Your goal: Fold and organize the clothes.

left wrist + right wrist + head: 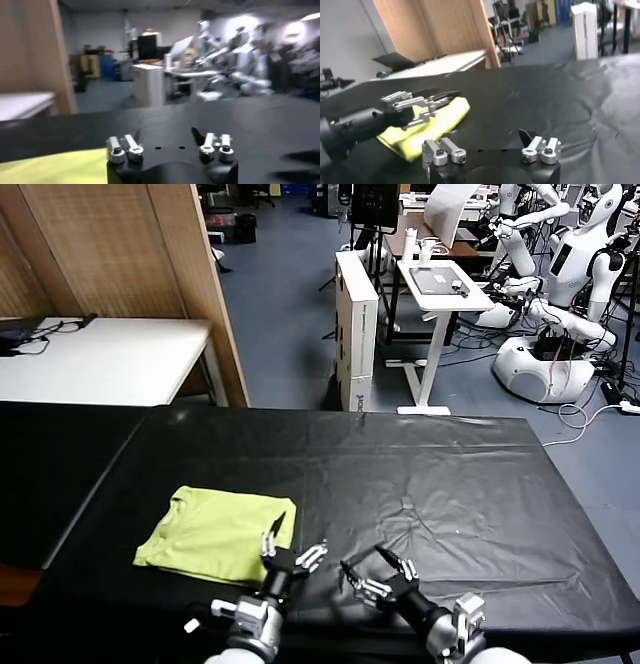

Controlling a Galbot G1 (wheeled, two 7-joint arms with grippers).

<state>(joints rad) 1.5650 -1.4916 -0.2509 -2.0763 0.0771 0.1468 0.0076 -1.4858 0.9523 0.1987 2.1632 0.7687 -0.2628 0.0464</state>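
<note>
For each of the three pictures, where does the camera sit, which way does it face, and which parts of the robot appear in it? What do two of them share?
Head view: on the robot's head, facing forward and down at the black table; shows the folded T-shirt, left gripper and right gripper, both open.
Left wrist view: on the left wrist, facing across the table to the room; shows the left gripper.
Right wrist view: on the right wrist, facing across the table; shows the right gripper.
Shared: the right wrist and head views both show the T-shirt with the left gripper beside it.

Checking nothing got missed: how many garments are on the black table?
1. A folded yellow-green T-shirt lies on the near left part of the black table, just beyond the left gripper. No other garment shows.
</note>
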